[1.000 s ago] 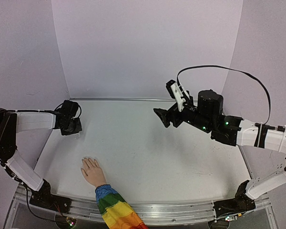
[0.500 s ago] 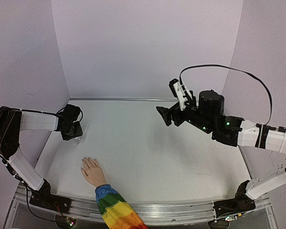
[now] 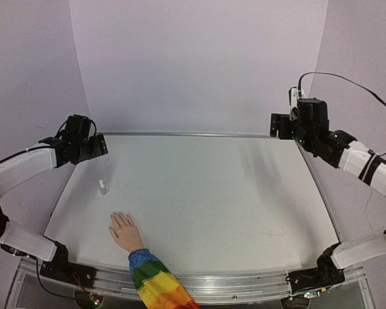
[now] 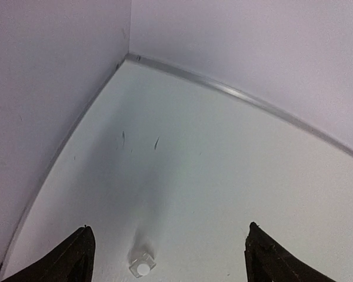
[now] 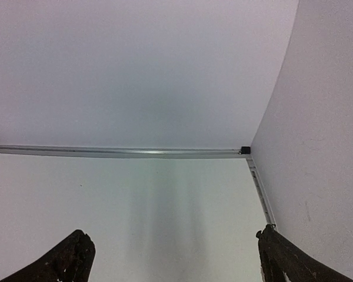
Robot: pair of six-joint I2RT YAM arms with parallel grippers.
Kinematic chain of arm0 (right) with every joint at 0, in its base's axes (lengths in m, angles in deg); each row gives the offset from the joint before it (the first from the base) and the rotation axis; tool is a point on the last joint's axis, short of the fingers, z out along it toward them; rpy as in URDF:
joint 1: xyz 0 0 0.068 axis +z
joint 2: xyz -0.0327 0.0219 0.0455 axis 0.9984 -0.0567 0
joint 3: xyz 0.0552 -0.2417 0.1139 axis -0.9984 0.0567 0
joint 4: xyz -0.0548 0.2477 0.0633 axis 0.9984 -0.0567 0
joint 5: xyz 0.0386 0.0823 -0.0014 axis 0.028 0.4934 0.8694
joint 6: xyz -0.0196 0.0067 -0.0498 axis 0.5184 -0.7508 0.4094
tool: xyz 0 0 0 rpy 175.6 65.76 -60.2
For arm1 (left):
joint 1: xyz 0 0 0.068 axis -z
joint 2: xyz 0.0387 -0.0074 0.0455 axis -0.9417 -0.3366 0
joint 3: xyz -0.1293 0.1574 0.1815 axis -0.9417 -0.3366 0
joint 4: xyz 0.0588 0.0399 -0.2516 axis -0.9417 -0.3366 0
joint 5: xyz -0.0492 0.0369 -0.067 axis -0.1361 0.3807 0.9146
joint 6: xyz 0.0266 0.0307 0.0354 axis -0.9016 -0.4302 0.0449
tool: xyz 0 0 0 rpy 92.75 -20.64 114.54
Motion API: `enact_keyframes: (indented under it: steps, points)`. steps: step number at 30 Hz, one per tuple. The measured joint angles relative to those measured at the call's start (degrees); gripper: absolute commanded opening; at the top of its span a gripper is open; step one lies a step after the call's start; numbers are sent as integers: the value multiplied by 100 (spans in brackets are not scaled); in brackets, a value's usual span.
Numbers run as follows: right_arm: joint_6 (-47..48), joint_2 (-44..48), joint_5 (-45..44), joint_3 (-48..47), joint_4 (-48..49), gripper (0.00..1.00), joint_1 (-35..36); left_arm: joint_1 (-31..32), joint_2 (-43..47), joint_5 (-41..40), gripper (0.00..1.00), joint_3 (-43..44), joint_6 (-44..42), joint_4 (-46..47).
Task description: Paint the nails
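Note:
The mannequin hand (image 3: pixel 124 232) lies palm down near the table's front left, its rainbow sleeve (image 3: pixel 156 285) running off the near edge. Its nails (image 3: pixel 118 215) are tiny pale tips on the fingers, pointing away from the arms. A small clear white-capped bottle (image 3: pixel 102 187) stands upright just beyond the hand; the left wrist view shows this bottle (image 4: pixel 142 268) from above. My left gripper (image 3: pixel 98 145) (image 4: pixel 167 257) hangs open above and behind it, holding nothing. My right gripper (image 3: pixel 275 126) (image 5: pixel 176 258) is open and empty, high at the back right.
Lilac walls (image 3: pixel 199 64) close the table at the back and both sides, with a metal strip (image 5: pixel 117 151) along the back wall's foot. A metal rail (image 3: pixel 244 283) runs along the near edge between the arm bases.
My left gripper opened, left the bottle standing on the table, then rose and drew back leftwards. The right arm swung from the table's middle to the back right corner.

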Motion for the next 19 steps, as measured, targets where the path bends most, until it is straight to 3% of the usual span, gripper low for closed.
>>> enact_keyframes:
  steps: [6,11,19]
  points:
    - [-48,890,-245,-157,-850,98,-96,0,1213,20,90,911,-1069,164]
    - [212,1947,-186,-605,-975,98,-96,0,2081,415,91,1351,-1941,501]
    - [380,2490,-140,-1139,-1117,98,-96,0,2573,1084,91,1683,-2756,870]
